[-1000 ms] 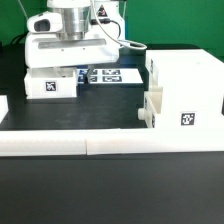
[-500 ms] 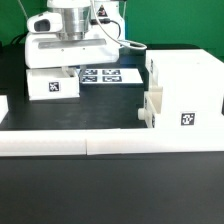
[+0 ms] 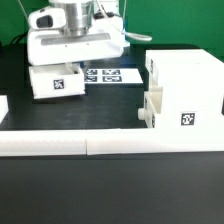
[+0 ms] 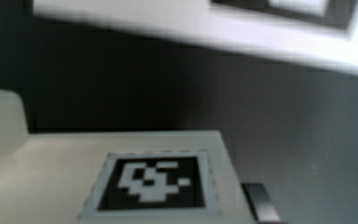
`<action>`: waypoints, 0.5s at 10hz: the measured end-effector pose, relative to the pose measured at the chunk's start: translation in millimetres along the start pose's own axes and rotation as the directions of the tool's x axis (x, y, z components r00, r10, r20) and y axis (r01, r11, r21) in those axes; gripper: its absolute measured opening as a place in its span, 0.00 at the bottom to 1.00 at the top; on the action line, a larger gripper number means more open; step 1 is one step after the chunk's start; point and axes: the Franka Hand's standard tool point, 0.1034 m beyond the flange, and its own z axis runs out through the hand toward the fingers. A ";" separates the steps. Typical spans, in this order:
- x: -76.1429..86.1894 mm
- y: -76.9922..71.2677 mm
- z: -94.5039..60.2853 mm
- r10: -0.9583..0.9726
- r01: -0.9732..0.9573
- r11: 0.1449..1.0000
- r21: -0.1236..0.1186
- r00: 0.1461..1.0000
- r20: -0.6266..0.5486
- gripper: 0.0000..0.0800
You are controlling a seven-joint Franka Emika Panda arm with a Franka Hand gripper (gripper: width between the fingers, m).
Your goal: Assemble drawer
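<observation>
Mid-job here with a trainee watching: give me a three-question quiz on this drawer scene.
1. True or false: the gripper is over the small tray on the exterior view's left.
2. Multiple choice: where is the marker board? A) on top of the housing B) flat on the table, beside the small tray C) leaning on the border wall
3. Fill in: a second tray sits against the tall ______ on the exterior view's right.

Key: 1 true. 2 B. 3 housing. The border wall runs along the front, and the exterior view does not show how the jaws stand.
</observation>
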 end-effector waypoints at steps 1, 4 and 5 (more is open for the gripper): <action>10.1 -3.8 -6.6 -0.009 0.009 1.000 0.004 1.000 0.000 0.05; 44.0 -15.0 -22.9 -0.051 0.051 0.999 0.001 0.998 -0.025 0.05; 51.3 -18.5 -25.6 -0.062 0.062 0.998 0.001 0.998 -0.030 0.05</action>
